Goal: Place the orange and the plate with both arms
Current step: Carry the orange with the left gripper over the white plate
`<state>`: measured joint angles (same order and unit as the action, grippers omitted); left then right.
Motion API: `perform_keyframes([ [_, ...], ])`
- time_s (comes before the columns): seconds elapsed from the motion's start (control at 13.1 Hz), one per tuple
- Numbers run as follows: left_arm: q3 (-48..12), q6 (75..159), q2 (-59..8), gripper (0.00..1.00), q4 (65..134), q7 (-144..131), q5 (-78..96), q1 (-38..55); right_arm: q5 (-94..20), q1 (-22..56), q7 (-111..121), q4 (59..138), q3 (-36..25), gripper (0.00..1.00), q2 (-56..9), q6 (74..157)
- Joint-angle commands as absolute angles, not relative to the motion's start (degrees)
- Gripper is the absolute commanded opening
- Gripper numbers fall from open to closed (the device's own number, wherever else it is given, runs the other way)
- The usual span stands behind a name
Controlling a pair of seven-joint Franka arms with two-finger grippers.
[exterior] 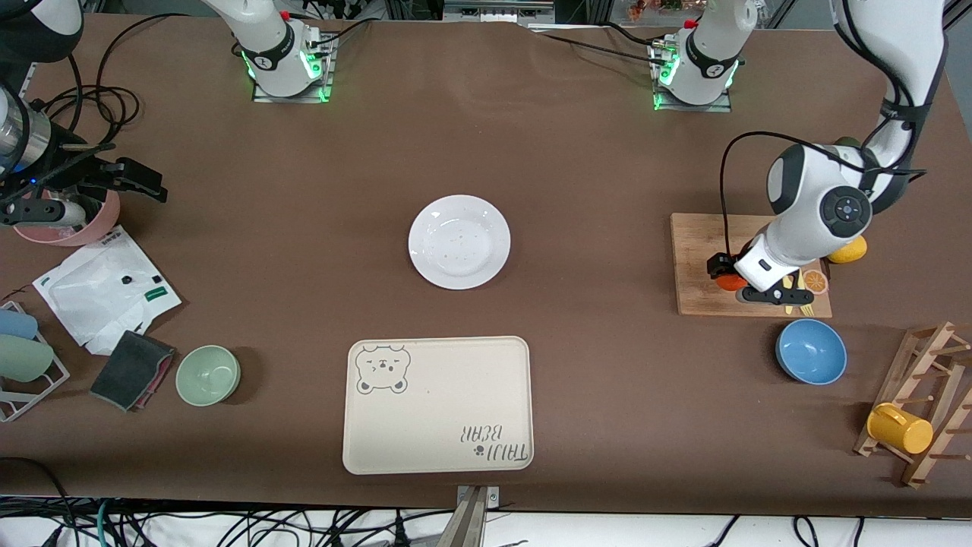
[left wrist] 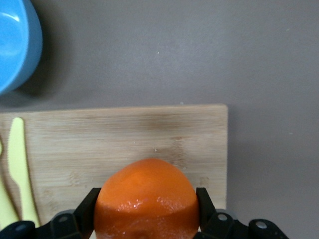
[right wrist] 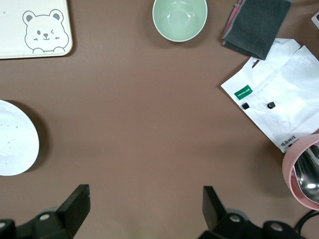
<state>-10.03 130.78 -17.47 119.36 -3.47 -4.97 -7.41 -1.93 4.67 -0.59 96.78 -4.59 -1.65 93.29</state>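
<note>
Orange fruit is clamped in your left tool [left wrist: 147, 219] at the wooden board [exterior: 699, 258], at the right of the front frame.

Your left tool's two fingers [left wrist: 87, 209] press either side of the orange [left wrist: 147, 199], closed just to its width, gripping at its widest part so the round fruit cannot roll free; whether it has left the board, you cannot tell. On the board lie a yellow toy knife [left wrist: 17, 164] and an orange-slice disc [exterior: 815, 282]; the blue bowl [exterior: 811, 351] sits lower in frame. Centre frame, the white plate [exterior: 459, 241] lies untouched on the desk [exterior: 592, 190], above the beige bear tray [exterior: 438, 405]. Your right tool [right wrist: 144, 209] waits at the left edge, fingers spread wide and empty, over bare desk by the pink bowl [exterior: 72, 224], probably kept there for the plate.
</note>
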Motion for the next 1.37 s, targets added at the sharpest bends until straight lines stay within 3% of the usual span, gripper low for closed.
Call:
perform_keyframes([
  [0.0,-13.2,119.0,-17.6,0.08,110.8,-9.6,-6.1,-6.7,-2.2,4.7,-1.4,97.7,-4.6,1.0,-0.5,93.1],
  [0.46,-24.8,117.3,-19.3,0.08,105.7,-36.6,-5.9,-4.5,-2.2,4.7,-1.4,97.7,-4.6,1.0,-0.4,93.0],
  [1.14,-24.7,118.2,-38.7,0.08,82.2,-73.7,-0.4,15.0,-2.2,4.7,-1.1,97.9,-4.6,1.0,-0.5,93.0],
  [1.29,-24.7,121.5,-41.1,0.08,80.6,-76.4,-0.2,17.3,-2.2,4.7,-1.1,97.9,-4.6,1.0,-0.5,92.8],
])
